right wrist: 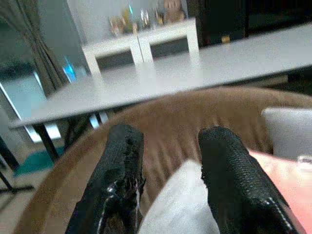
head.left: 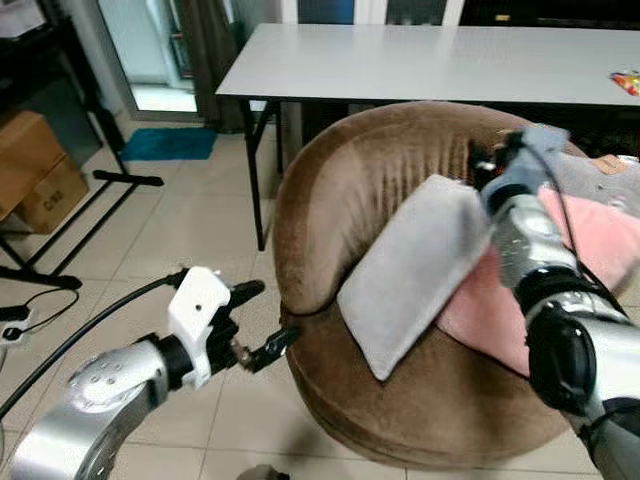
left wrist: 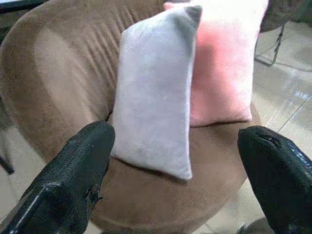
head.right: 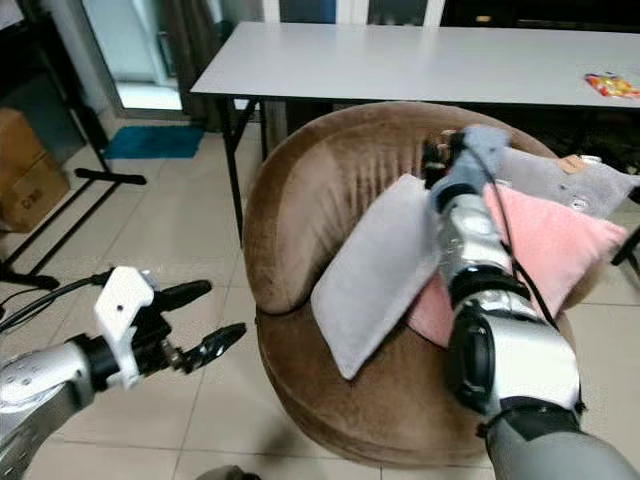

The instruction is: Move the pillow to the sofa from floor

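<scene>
Grey pillow [head.left: 415,270] propped on sofa [head.left: 330,190] seat against backrest, beside pink pillow [head.left: 590,240]. Right pincer [right wrist: 168,161] above it — parted, empty. Left pincer [head.left: 262,320] wide, empty. Risk: withdrawal snagging fabric — pillow sliding off front edge.

You are looking at a robot with two silver metal arms. Your left arm [head.left: 95,395] has a rounded, dimpled silver shell, a black joint ring, and a white angular wrist housing. A black cable runs from it. The left gripper [head.left: 262,318] has two long black fingers [left wrist: 73,180] with a textured surface. Your right arm [head.right: 480,290] shows silver ribbed segments, black joint bands, a thin black cable and a grey wrist housing. The right gripper [right wrist: 168,183] has rough black fingers.
</scene>
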### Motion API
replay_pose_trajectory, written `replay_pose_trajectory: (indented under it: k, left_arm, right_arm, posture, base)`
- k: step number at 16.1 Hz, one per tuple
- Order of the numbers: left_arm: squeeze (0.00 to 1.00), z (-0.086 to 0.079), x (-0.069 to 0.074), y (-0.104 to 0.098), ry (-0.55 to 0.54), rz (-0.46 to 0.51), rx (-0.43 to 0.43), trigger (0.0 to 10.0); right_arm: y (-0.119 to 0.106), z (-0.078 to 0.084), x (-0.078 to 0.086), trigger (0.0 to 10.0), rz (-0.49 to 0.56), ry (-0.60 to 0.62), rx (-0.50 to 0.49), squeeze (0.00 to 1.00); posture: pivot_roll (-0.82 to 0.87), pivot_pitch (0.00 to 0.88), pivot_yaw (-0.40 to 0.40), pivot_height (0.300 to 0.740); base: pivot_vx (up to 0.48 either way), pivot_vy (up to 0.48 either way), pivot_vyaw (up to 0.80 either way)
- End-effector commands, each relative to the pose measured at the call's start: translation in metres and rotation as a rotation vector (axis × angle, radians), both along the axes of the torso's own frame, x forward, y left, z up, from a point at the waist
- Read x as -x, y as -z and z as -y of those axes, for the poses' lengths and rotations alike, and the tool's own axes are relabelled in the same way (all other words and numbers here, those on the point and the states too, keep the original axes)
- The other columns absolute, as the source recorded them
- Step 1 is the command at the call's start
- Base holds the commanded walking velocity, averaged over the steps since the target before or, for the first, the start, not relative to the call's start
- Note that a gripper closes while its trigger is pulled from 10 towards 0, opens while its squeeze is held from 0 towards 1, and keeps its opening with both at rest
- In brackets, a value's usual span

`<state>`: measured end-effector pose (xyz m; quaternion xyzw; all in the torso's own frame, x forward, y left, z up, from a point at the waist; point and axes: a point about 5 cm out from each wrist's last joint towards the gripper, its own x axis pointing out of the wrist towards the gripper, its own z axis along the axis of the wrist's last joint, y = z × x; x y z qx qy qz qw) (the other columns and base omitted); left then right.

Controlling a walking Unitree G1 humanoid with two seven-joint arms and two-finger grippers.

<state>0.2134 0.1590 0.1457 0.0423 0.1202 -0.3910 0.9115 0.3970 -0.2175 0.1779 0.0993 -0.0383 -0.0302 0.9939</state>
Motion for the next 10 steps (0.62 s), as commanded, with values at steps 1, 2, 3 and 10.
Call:
replay_pose_trajectory:
  k: [1, 2, 3, 10]
  left_arm:
    - [0.00, 0.000, -0.004, -0.002, -0.012, 0.020, 0.011, 10.0]
    - [0.00, -0.001, -0.007, -0.002, -0.033, 0.036, 0.019, 10.0]
    - [0.00, -0.002, -0.012, -0.005, -0.099, 0.084, 0.035, 10.0]
    - [0.00, -0.009, -0.030, 0.001, -0.393, 0.240, -0.067, 10.0]
  right_arm:
    - [0.002, 0.003, 0.004, 10.0, 0.029, -0.012, -0.003, 0.00]
    - [0.006, 0.003, 0.007, 10.0, 0.034, -0.029, 0.018, 0.00]
    - [0.011, 0.000, 0.017, 10.0, 0.060, -0.067, 0.037, 0.00]
    - [0.041, -0.045, 0.103, 10.0, -0.003, -0.080, -0.030, 0.00]
  posture:
    - [0.00, 0.000, 0.047, 0.740]
    - [-0.02, 0.000, 0.048, 0.740]
    - [-0.03, 0.000, 0.048, 0.740]
    - [-0.08, 0.000, 0.054, 0.740]
  base:
    - [0.000, 0.000, 0.00]
    - [0.000, 0.000, 0.00]
    - [0.000, 0.000, 0.00]
    - [0.000, 0.000, 0.00]
